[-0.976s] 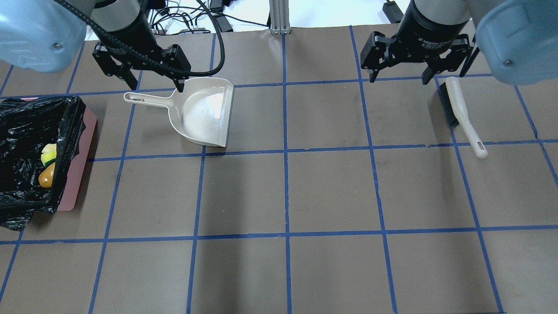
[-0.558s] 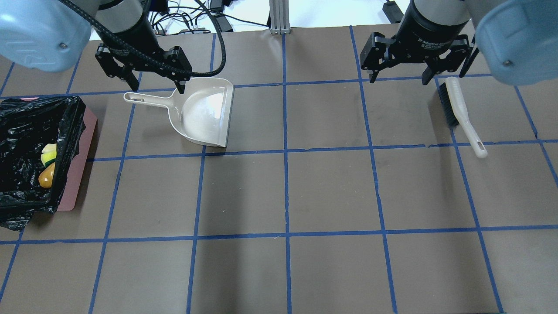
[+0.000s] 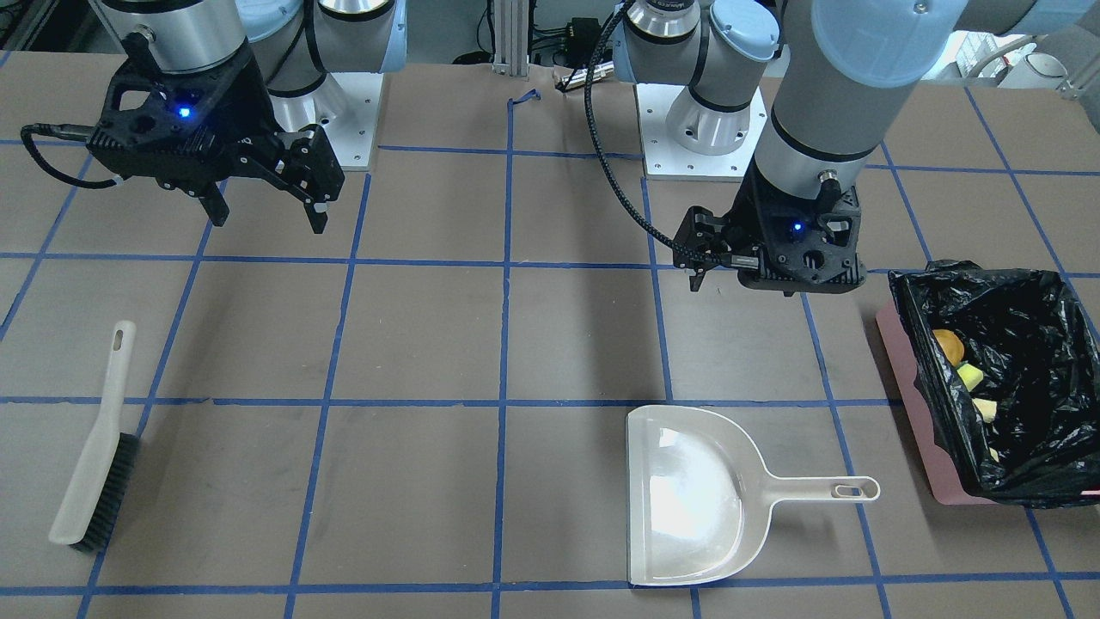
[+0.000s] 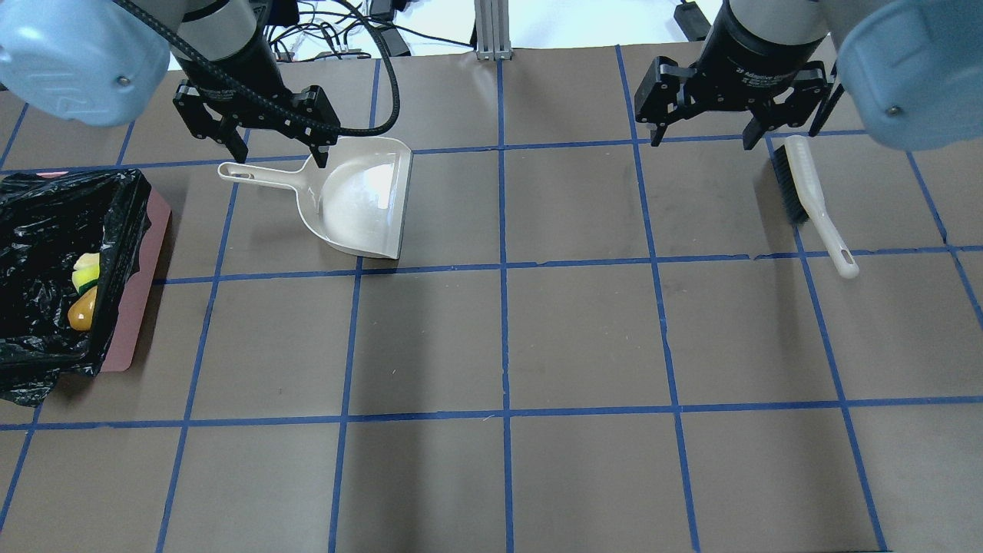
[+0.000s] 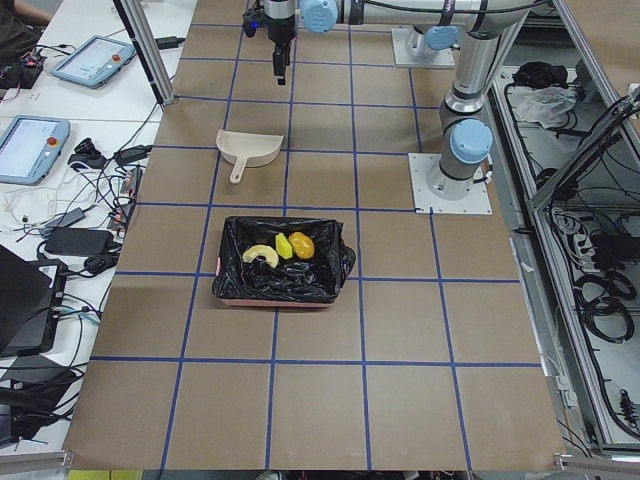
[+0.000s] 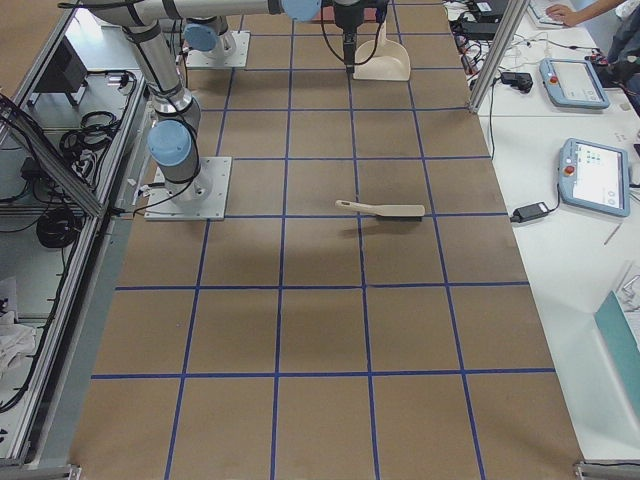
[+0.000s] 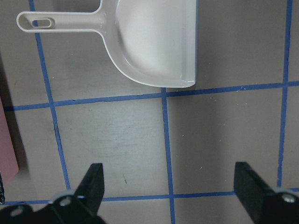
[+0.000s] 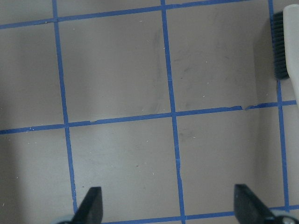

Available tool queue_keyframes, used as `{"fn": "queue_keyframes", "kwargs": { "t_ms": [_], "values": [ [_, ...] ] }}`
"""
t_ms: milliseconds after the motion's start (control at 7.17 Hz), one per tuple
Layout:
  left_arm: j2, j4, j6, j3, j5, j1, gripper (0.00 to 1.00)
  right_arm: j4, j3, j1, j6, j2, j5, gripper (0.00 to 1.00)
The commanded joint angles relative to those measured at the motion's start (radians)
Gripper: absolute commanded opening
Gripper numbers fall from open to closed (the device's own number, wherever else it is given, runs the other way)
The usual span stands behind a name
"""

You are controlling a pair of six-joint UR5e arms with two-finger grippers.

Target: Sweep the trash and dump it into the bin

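Nearest the operators' side of the counter (image 3: 412, 335), the beige dustpan (image 3: 687, 499) lay flat with its handle pointing toward the bin, nothing in its scoop. At the opposite end of the same row of blue tape squares (image 3: 503, 400) lay the brush (image 3: 94, 464), bristles on its side, touching nothing.

A little farther back, at the end of the counter on the robot's left, stood the pink bin (image 3: 913, 404) lined with a black bag (image 3: 1023, 301). All the trash was inside it: the potato (image 3: 948, 344), the yellow sponge (image 3: 971, 376) and the croissant piece (image 5: 258, 255) lay close together on the liner.

Beyond the dustpan hovered the left hand (image 4: 278, 152), clear of the counter, its fingers spread wide and holding nothing; its wrist view showed the dustpan ahead of the parted fingertips. Beyond the brush the right hand (image 3: 266, 219) hung likewise, fingers wide apart and empty, with the brush's bristled end at the edge of its wrist view.

Farthest back stood the two arm bases (image 3: 344, 137).
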Motion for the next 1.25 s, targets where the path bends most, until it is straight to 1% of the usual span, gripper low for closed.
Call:
{"fn": "queue_keyframes", "kwargs": {
  "t_ms": [0,1116],
  "values": [
    [-0.006,-0.003,-0.001,-0.001,0.0,0.0,1.0,-0.003,0.0,0.0,0.0,-0.001,0.001,1.0],
    [0.009,-0.003,-0.004,-0.001,-0.001,0.003,1.0,-0.006,0.0,0.001,-0.003,0.001,0.001,1.0]
  ]
}}
